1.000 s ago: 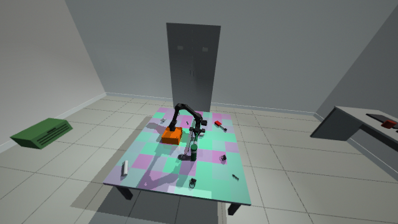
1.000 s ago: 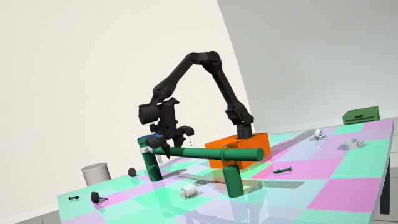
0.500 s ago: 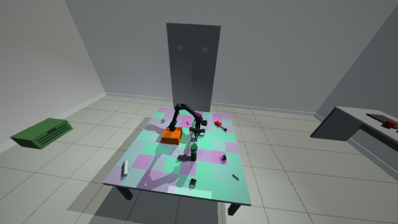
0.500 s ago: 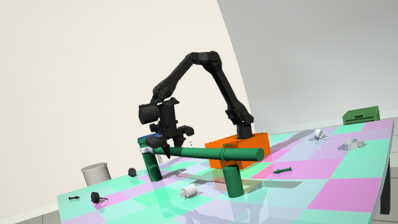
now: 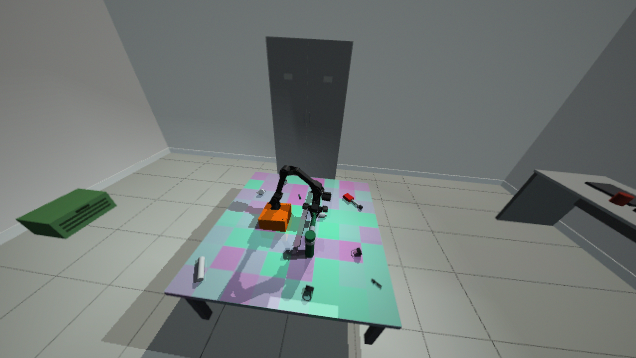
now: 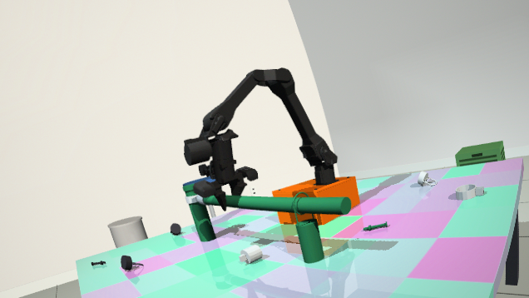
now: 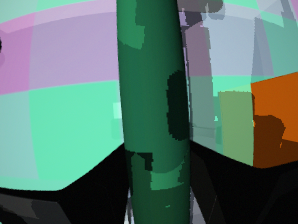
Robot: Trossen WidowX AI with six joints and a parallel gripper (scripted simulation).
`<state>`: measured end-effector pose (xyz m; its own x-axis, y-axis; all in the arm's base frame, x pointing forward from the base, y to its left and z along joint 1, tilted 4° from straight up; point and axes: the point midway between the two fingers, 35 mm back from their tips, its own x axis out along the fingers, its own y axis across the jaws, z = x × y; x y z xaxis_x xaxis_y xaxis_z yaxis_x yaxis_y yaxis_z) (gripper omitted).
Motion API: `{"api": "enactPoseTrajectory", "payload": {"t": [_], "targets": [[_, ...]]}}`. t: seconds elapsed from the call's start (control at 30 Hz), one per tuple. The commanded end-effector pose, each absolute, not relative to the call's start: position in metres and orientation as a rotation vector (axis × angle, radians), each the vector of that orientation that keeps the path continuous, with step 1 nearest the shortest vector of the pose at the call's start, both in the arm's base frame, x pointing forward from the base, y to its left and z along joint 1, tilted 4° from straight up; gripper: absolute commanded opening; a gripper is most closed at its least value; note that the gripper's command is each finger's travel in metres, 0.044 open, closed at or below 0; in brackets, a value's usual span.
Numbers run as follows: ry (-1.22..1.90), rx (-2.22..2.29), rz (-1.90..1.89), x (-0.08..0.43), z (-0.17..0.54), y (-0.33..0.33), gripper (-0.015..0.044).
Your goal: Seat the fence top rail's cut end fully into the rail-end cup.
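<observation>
The green top rail (image 6: 266, 202) (image 7: 150, 100) runs nearly level through the green wire loop (image 6: 295, 211) above the short post (image 6: 309, 243). Its far end meets the pale rail-end cup and band (image 6: 192, 200) high on the big green post (image 6: 202, 226), just below the post cap (image 6: 190, 186). How deep the rail's end sits in the cup cannot be told. My gripper (image 6: 231, 201) (image 7: 154, 144) is shut on the rail, a little way along from the cup, one finger on each side. The rail's near end sticks out past the loop.
The orange base box (image 5: 274, 222) (image 6: 342, 196) stands beside the rail. A white fitting (image 6: 251, 254) lies between the posts on the near side. A green bolt (image 6: 375, 226), a white band (image 6: 465, 192) and dark fittings (image 6: 126, 263) (image 6: 175, 229) lie on the table.
</observation>
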<state>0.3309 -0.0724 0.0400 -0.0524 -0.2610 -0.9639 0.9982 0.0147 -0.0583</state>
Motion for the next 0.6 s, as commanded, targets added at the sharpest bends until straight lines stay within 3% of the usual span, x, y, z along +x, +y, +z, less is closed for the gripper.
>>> {"api": "enactPoseTrajectory", "payload": {"t": [0.0,0.57], "targets": [[1.050,0.961,-1.346,0.3326,0.0440,-0.0756,0.0000],[1.063,0.969,-1.347,0.3310,0.0406,-0.0736,0.0000]]}}
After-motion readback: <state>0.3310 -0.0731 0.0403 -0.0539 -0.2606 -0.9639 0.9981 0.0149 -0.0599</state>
